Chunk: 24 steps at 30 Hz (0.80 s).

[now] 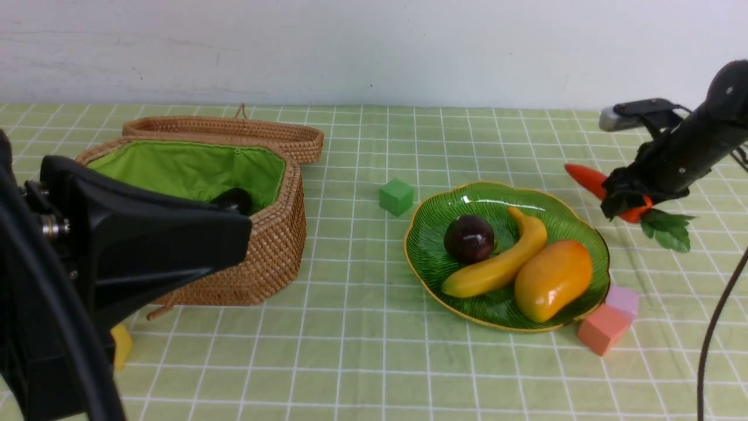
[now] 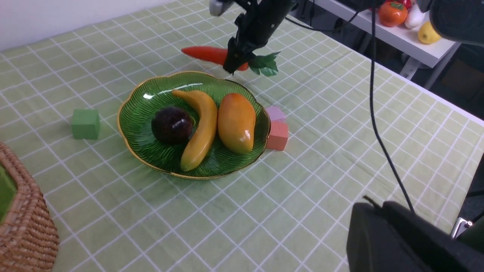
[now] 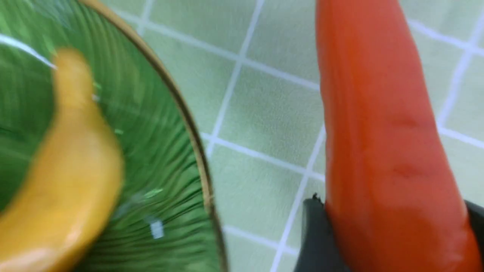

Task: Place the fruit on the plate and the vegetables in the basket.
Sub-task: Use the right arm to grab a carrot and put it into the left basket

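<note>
Right hand [image 1: 626, 202] is clamped across the thick end of the carrot [image 1: 584, 177], just short of the leaves [image 1: 666, 229]; right wrist view shows dark pads [image 3: 315, 234] hugging both sides of the orange body. Carrot sits at the bench [image 1: 362, 351] beyond the plate [image 1: 429, 257], near its rim, not touching; can't tell if it's lifted yet or resting on the cloth. Left hand [image 1: 228, 234] is clenched w/ nothing in it, parked by the basket [image 1: 274, 245].

Fruit looks sorted: banana [image 1: 502, 263], mango [image 1: 552, 279], round purple fruit [image 1: 468, 238] all on the plate. Something dark [image 1: 234, 200] lies inside the basket; prob. the eggplant, mostly hidden. Potato not in view.

Handling, as a judgement: carrot looks like a glossy hollow toy, so light, stiff, slick; tapered body means a pinch near the tip would likely squirt it out; thick end is the better hold, across the width, as now. Leaves look soft and floppy, no good for gripping. Long tip sticks out sideways; could clip the plate rim or basket wall on the way over.
</note>
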Tool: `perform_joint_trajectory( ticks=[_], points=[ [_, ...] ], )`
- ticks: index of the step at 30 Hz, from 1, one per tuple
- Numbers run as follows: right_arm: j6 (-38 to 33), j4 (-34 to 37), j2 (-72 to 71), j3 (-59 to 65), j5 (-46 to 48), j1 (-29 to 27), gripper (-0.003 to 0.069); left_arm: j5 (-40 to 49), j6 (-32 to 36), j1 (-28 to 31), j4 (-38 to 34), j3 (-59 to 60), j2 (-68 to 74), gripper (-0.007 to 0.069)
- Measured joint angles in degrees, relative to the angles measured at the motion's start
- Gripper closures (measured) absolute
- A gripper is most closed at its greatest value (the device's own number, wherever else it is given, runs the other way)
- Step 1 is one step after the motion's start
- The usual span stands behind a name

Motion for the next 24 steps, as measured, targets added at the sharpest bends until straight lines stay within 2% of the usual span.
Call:
perform_joint_trajectory(
  ticks=[4, 9, 11, 13, 18, 24],
  points=[
    [4.02, 0.84, -6.01, 0.0, 4.66, 1.34, 0.0258, 0.0, 0.0, 0.0, 0.44, 0.0, -0.12, 0.0605],
    [4.29, 5.72, -14.3, 0.0, 6.67, 8.41, 0.0258, -0.18, -4.22, 0.0, 6.6, 0.0, -2.08, 0.0605],
    [1.6, 9.68, -17.21, 0.0, 5.51, 15.08, 0.0258, -0.6, -12.73, 0.0, 14.66, 0.0, -4.75, 0.0605],
    [-0.03, 11.57, -17.84, 0.0, 3.83, 18.72, 0.0258, -0.6, -17.82, 0.0, 19.5, 0.0, -6.49, 0.0605],
    [-7.74, 16.57, -16.83, 0.0, -7.05, 31.79, 0.0258, 3.53, -35.3, 0.0, 36.36, 0.0, -11.12, 0.0605],
    [-19.73, 21.45, -11.55, 0.0, -26.37, 44.34, 0.0258, 8.59, -46.01, 0.0, 48.05, 0.0, -14.6, 0.0605]
  ],
)
